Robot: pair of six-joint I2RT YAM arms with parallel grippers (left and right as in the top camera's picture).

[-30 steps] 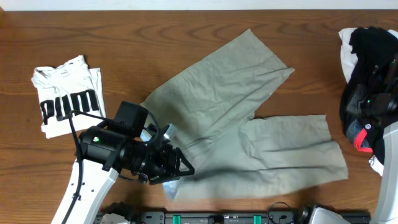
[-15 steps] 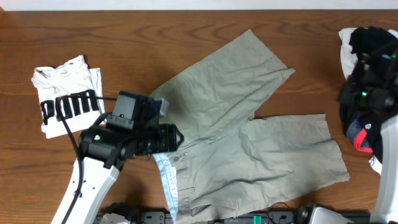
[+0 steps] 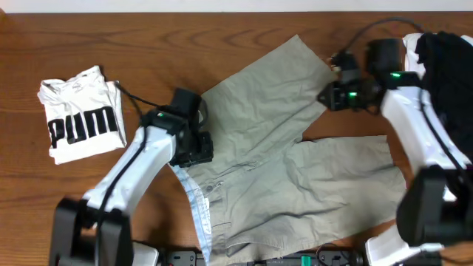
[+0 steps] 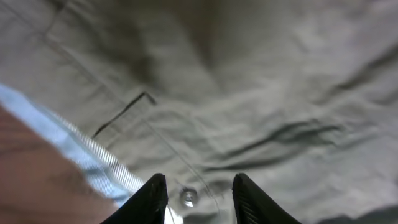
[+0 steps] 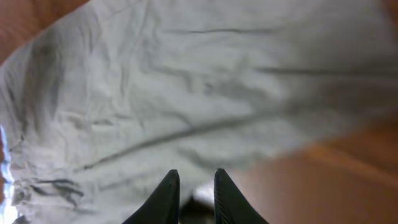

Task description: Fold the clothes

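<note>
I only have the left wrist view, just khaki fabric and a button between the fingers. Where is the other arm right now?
Observer: The right end effector is at the hem of the shorts' upper leg, the one angled toward the far right.
Operator: Anything else lying around?
Observer: A folded white Puma t-shirt lies left of the shorts, not touching them.
Operator: And on the right?
Observer: A dark pile of clothes sits at the far right edge.
</note>
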